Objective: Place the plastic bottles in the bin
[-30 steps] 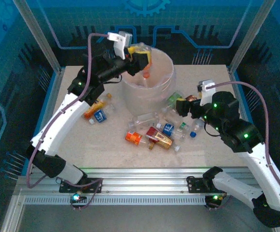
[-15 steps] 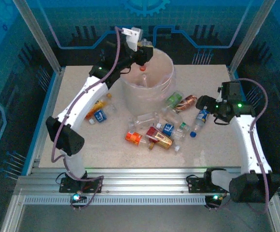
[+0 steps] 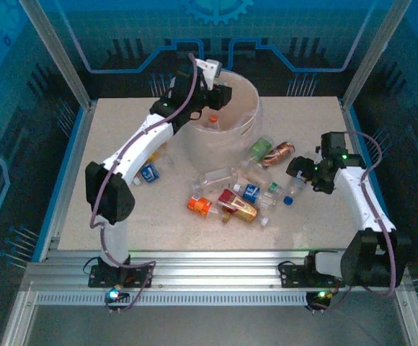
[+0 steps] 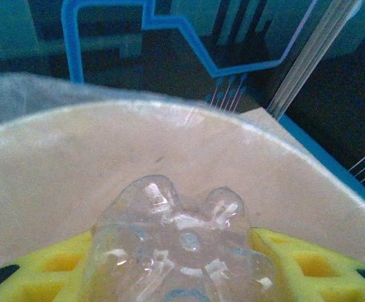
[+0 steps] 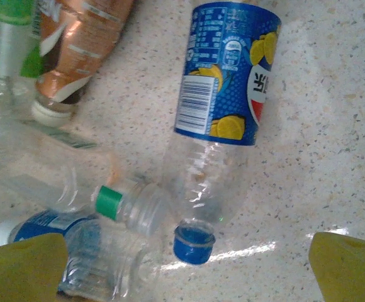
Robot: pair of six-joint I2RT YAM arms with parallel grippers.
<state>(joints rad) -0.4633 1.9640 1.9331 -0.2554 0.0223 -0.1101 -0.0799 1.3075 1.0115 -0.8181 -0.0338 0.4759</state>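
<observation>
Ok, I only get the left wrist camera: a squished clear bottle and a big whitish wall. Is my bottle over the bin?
Observer: Yes. From above, the left gripper holds the clear bottle over the opening of the bin, with its orange cap hanging down.
Operator: What's the other arm doing?
Observer: The right gripper is open and hovers over a blue-labelled bottle with a blue cap, which lies on the table.
Operator: Are there lots more to pick up?
Observer: Yes, several lie in front of the bin, like an orange-labelled bottle.
</observation>
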